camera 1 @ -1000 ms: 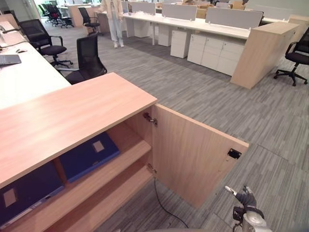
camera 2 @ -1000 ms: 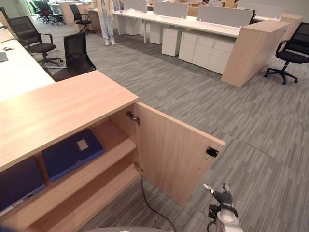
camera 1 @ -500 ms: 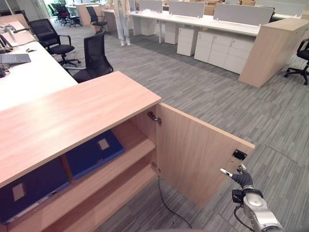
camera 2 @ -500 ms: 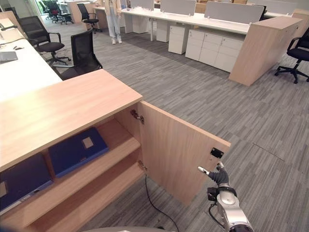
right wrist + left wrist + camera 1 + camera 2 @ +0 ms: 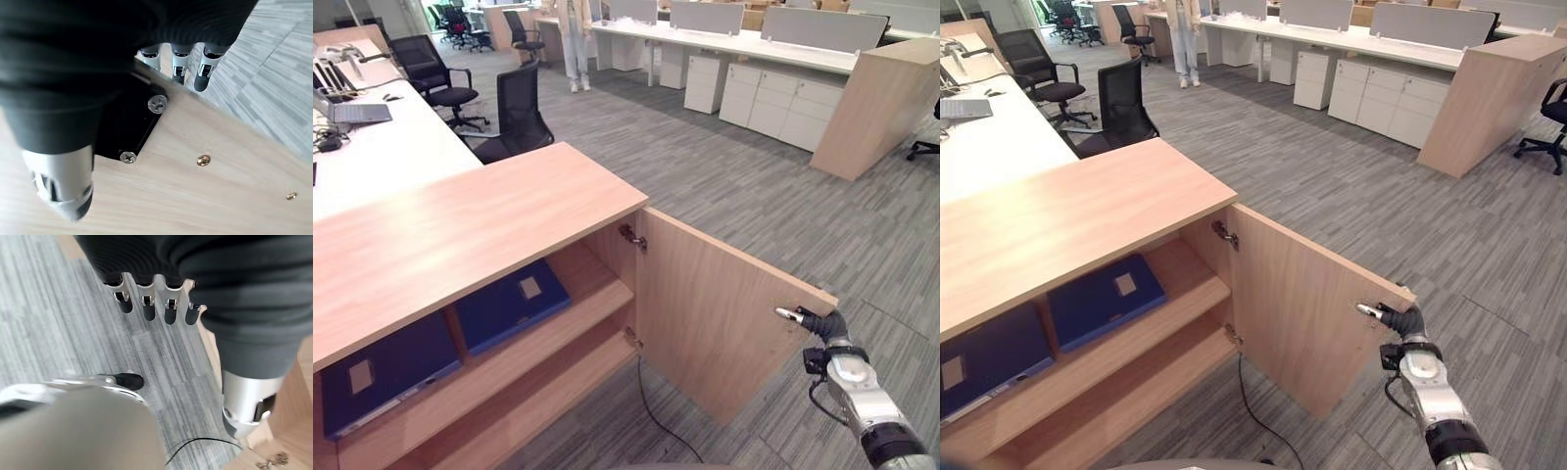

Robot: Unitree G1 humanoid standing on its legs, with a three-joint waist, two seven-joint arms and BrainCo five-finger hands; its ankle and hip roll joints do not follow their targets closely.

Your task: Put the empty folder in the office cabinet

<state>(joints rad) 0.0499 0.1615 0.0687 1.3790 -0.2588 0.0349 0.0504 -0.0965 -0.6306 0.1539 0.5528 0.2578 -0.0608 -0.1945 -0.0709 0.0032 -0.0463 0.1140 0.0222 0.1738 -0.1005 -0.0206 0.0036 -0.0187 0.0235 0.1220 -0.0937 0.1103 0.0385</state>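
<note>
- A blue folder (image 5: 509, 305) lies flat on the upper shelf (image 5: 587, 294) inside the office cabinet (image 5: 460, 230), with its long side running along the shelf. So the folder looks to be put away already.
- A second blue folder (image 5: 386, 370) lies flat just beside it, further toward the robot's left.
- The cabinet door (image 5: 715, 313) stands wide open, swung out to the robot's right. Its free edge points toward the robot's right side.
- The right hand (image 5: 815, 321) is at the top corner of that free edge — right by the black latch plate (image 5: 129, 129). Its fingers (image 5: 205, 73) are straight and reach around behind the door edge, with the thumb on its inner face. It holds nothing.
- The folders lie well off to the left of this hand, deep in the cabinet. The door is the nearest thing to it, so I think the next move is to push the door shut.
- The left hand (image 5: 151, 298) hangs over the grey floor (image 5: 58, 333) with straight fingers, holding nothing.
- Nothing stands in the way of the door's swing.
- Office chairs (image 5: 524, 103) and a person (image 5: 576, 39) are well away at the back.
</note>
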